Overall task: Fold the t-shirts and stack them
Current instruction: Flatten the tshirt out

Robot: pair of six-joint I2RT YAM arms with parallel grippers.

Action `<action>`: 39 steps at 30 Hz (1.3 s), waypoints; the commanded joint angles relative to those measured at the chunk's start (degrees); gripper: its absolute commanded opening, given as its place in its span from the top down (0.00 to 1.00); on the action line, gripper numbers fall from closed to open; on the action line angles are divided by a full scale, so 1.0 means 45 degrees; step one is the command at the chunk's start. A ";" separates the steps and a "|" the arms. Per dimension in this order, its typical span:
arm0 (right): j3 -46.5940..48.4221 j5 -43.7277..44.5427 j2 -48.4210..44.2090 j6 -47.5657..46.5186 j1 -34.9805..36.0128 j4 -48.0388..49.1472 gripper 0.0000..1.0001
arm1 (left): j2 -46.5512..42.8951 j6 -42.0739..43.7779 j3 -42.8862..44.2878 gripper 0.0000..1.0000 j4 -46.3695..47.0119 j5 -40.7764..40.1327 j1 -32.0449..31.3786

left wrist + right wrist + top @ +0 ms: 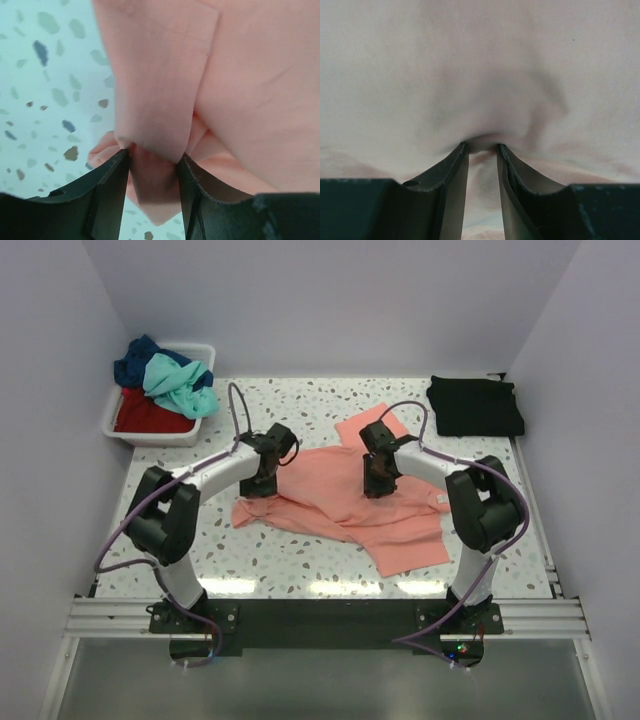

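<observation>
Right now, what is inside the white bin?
A teal shirt and a navy shirt lie over a red shirt. The bin floor beneath them is covered.

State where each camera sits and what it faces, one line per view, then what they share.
Top: above and behind, looking down on the table, pink shirt, bin, black shirt; both arms show.
Left wrist: on the left arm, facing the shirt and table; left gripper pinches cloth.
Right wrist: facing only the shirt; right gripper rests part open on cloth.
Shared: all three show the pink shirt.
</observation>
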 commanded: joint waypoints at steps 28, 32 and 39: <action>-0.0560 0.0024 0.1159 -0.0218 -0.0258 0.0144 0.69 | -0.2718 0.0039 0.1020 0.47 0.0264 -0.1031 0.0421; -0.0736 0.0024 0.1139 -0.0218 -0.0238 0.0241 0.69 | -0.1155 0.0490 0.1938 0.47 0.0713 -0.1030 0.0421; -0.0795 -0.0113 0.1178 -0.0179 -0.0258 0.0301 0.69 | 0.1150 0.0588 0.2839 0.48 0.1416 -0.1323 0.0421</action>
